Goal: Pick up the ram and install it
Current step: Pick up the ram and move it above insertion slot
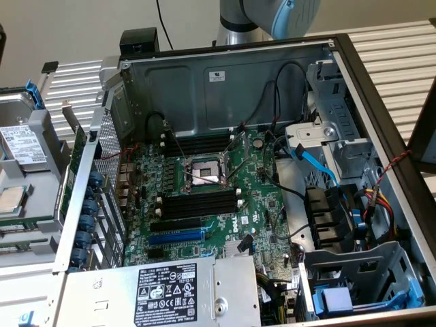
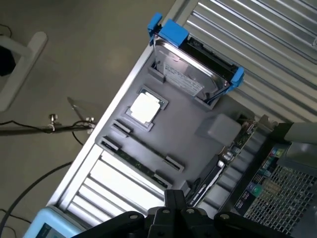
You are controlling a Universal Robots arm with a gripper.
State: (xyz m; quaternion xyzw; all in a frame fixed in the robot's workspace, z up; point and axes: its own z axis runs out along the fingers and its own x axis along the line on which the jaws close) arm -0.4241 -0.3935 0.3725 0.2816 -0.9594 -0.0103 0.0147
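The ram (image 2: 134, 162) is a long, thin, dark green strip lying in a groove of the grey tray (image 2: 185, 126), near the tray's edge. My gripper (image 2: 174, 199) hovers above that end of the tray, its dark fingers together and nothing between them. The gripper is apart from the ram and well above it. In the exterior view the open computer case holds the green motherboard (image 1: 255, 187), with long black memory slots (image 1: 197, 204) beside the processor socket (image 1: 203, 172). Part of the arm (image 1: 272, 13) shows behind the case.
The tray also holds a hard drive in a blue carrier (image 2: 190, 72) and a square processor (image 2: 144, 107). In the case sit a blue expansion slot (image 1: 176, 236), a power supply (image 1: 170, 289), loose cables (image 1: 313, 163) and drive cages (image 1: 354, 272). The ribbed metal table (image 2: 119, 186) borders the tray.
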